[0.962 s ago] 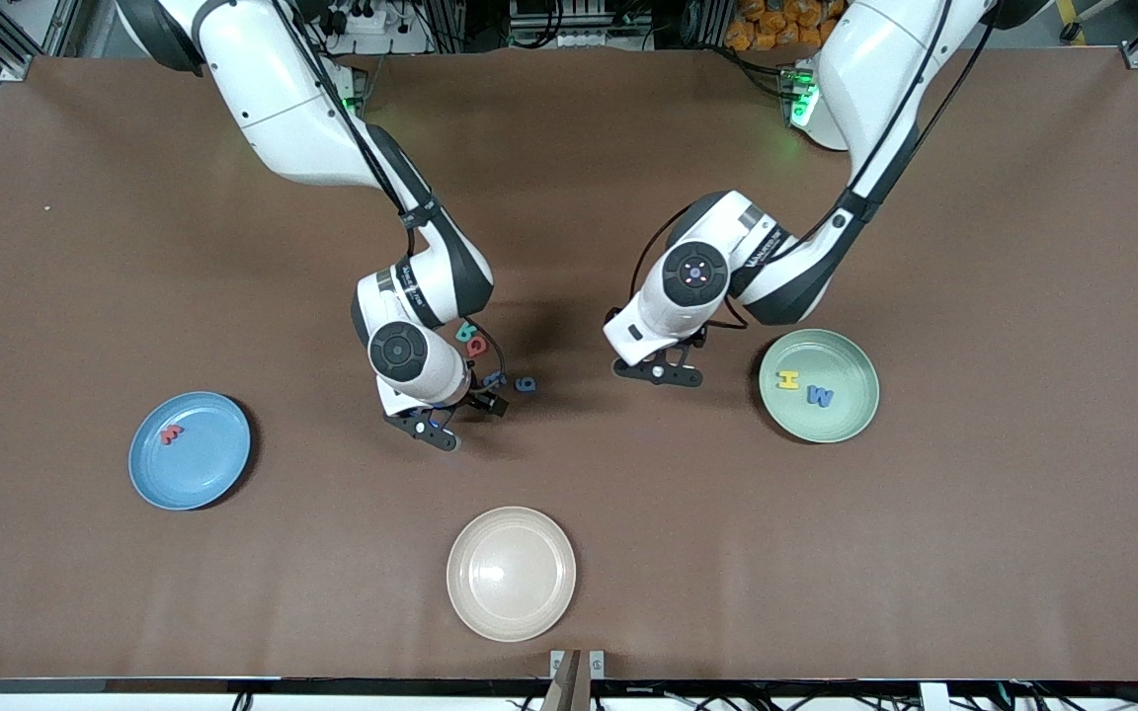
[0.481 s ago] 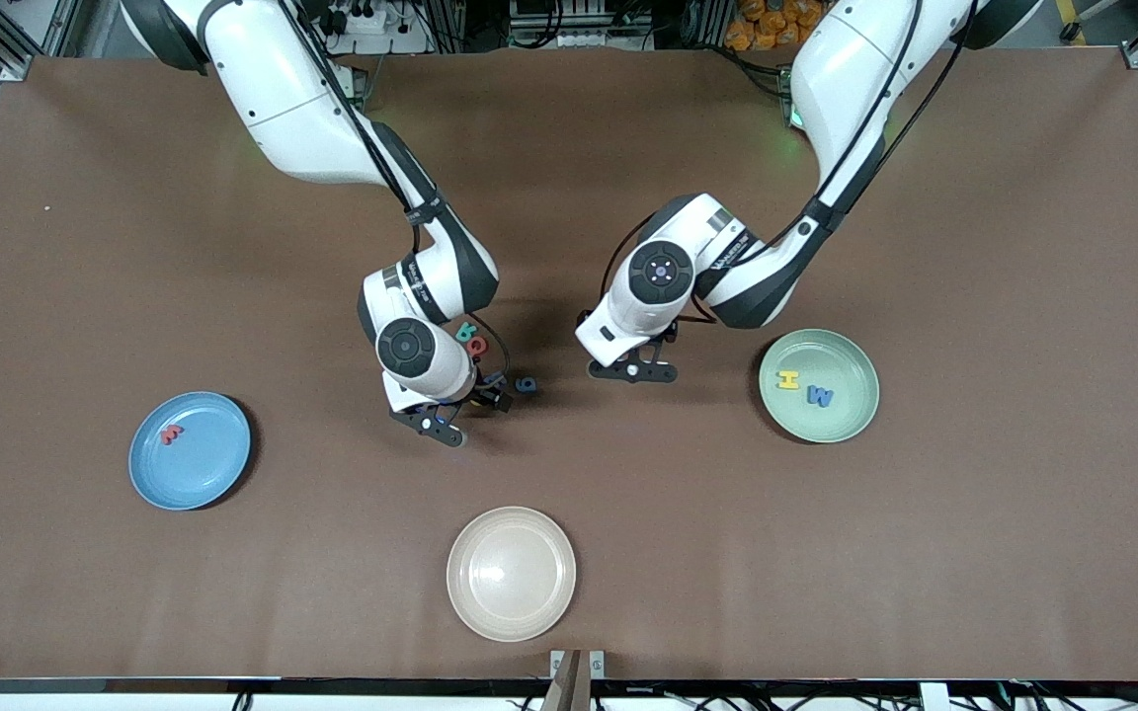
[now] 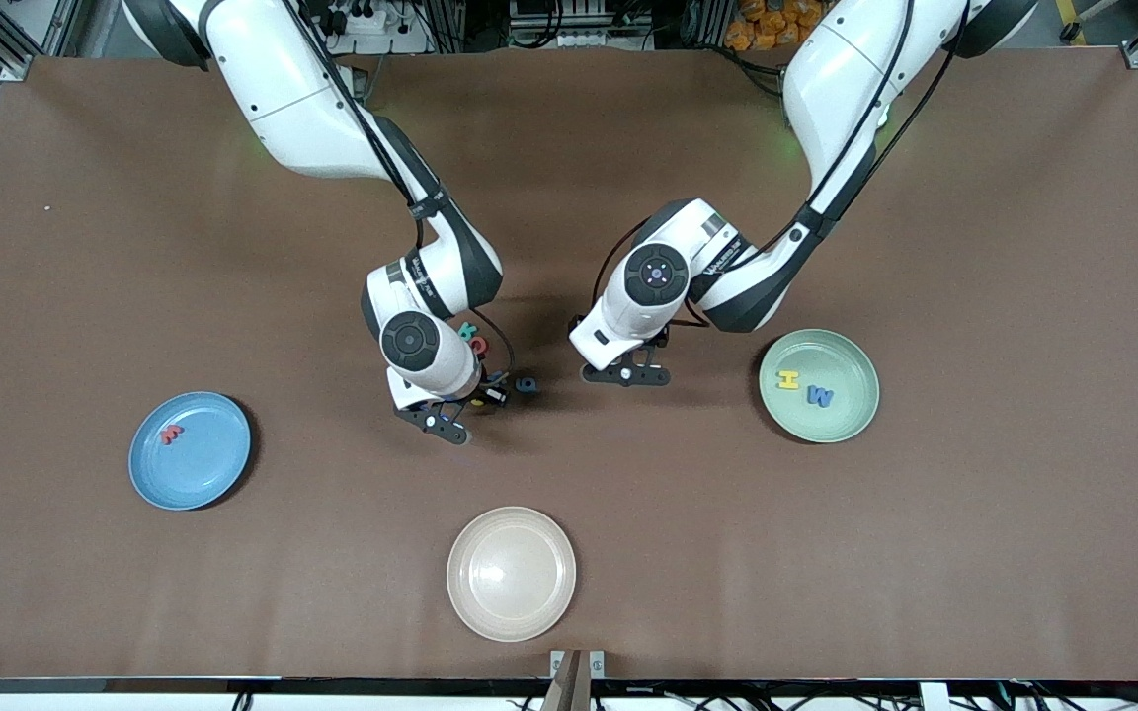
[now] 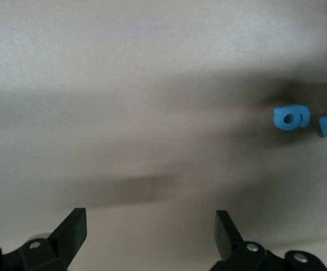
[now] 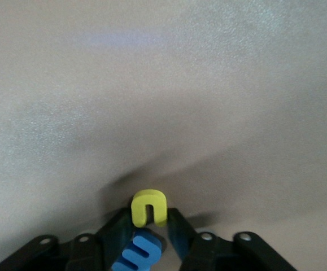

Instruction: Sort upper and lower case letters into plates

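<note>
My right gripper is down at the table's middle, shut on a yellow letter. A blue letter sits right against it between the fingers; whether it is gripped I cannot tell. My left gripper hangs open over bare table beside a loose blue letter. Teal and red letters lie by the right wrist. The light blue plate holds a red letter. The mint green plate holds a yellow H and a blue W.
A cream-beige plate sits near the front edge, nearer the front camera than both grippers. The two arms stand close together, with only the loose blue letter between their hands.
My right gripper has closed on the yellow letter. The left arm has moved from beside the green plate toward the loose letters.
</note>
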Available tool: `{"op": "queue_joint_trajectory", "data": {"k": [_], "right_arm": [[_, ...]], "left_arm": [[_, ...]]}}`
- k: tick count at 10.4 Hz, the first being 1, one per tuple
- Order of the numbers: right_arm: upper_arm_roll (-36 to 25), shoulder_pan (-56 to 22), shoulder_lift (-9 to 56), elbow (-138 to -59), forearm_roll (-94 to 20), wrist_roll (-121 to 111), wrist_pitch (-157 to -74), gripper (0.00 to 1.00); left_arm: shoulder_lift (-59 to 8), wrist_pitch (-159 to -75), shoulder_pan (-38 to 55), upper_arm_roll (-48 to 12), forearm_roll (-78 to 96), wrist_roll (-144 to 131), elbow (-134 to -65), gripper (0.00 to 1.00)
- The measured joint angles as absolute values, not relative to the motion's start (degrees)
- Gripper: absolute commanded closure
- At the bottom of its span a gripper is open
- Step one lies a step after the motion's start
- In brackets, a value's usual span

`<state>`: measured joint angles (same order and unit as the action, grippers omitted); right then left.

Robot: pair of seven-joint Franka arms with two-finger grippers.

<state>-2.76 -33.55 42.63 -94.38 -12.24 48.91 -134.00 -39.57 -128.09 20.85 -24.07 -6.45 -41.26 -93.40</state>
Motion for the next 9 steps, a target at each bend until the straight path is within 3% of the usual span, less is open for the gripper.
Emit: {"op": "queue_joint_trajectory", "data": {"k": [5, 9], "right_arm": [[-3.8, -31.4, 40.9, -94.4, -12.3, 47.3, -132.3, 1.0], [-4.6, -18.4, 35.7, -94.3, -11.9, 26.4, -120.7, 1.0]], "left_arm": [[-41.3, -128.4, 24.7, -22.8, -6.5, -44.0, -88.9, 0.0], [-42.7, -137.9, 32.0, -17.7, -9.6, -39.7, -86.3, 0.0]]}}
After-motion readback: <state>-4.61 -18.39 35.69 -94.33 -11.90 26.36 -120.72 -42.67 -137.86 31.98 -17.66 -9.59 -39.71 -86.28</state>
